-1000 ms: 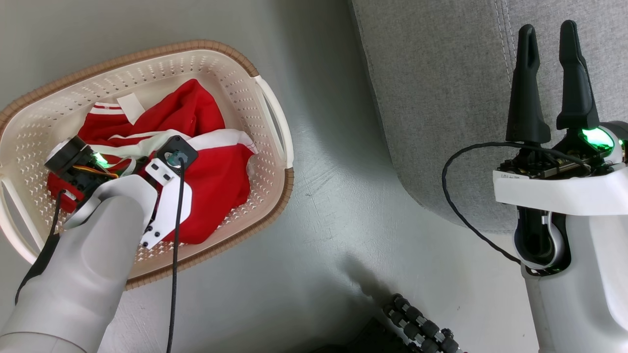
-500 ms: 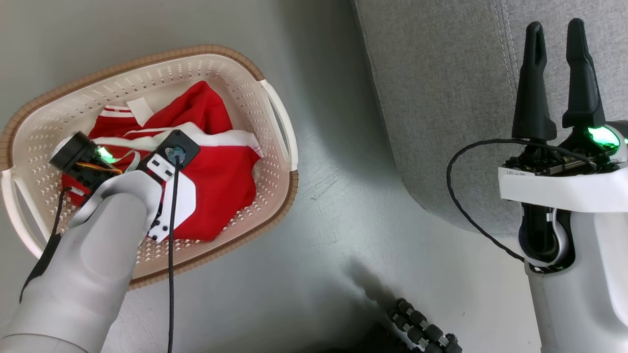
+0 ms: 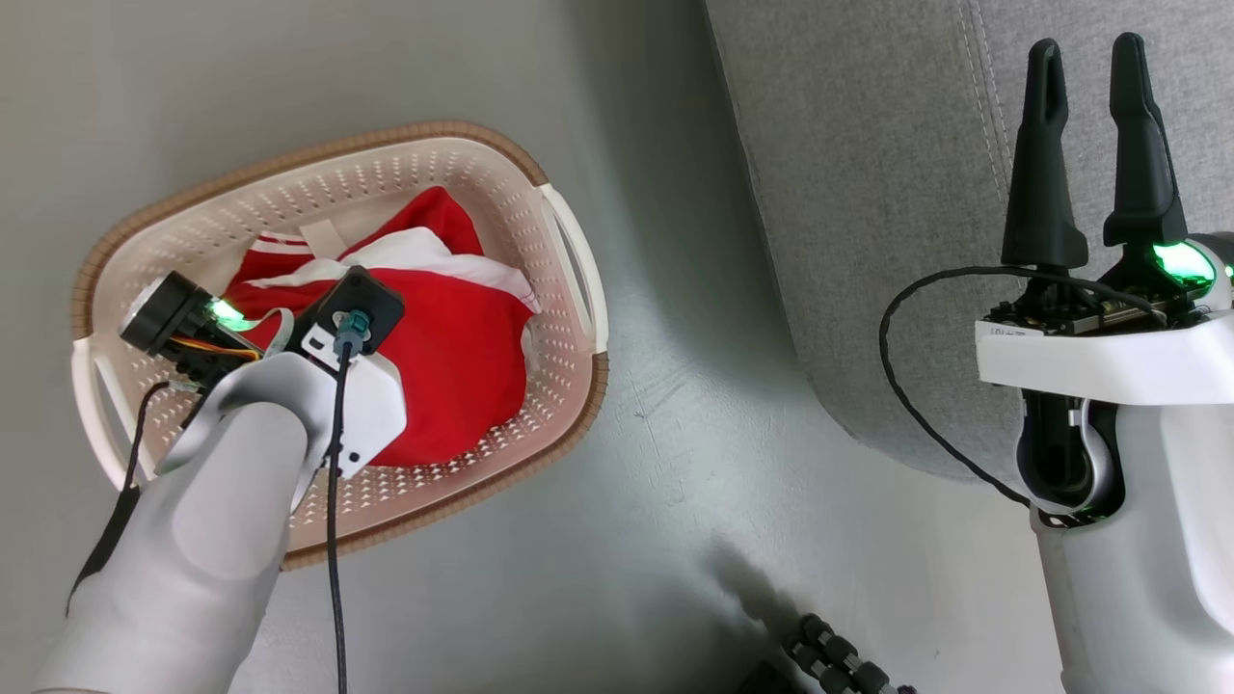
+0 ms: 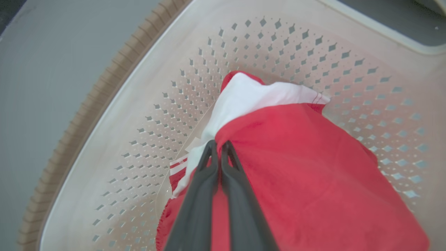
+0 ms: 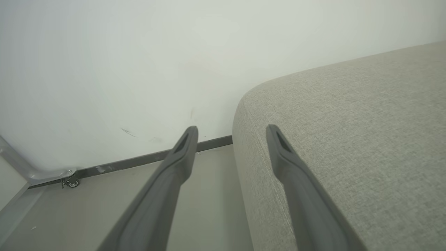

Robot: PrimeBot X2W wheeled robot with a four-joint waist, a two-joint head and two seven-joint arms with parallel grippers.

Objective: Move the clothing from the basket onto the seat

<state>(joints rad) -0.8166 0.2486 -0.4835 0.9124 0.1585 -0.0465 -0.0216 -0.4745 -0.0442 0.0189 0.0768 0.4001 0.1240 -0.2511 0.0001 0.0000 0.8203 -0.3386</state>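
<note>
Open grey floor separates the basket at 9 o'clock from the rounded edge of the seat at 2 o'clock. The left gripper is pinched tight on the clothing, bunched inside the basket; the right gripper, at 3 o'clock, is parted and empty over the seat.

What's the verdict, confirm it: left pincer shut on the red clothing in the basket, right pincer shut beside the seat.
Wrong on the right pincer: the right wrist view shows it open, fingers apart, beside the seat. The left pincer is shut on the red clothing in the basket.
</note>
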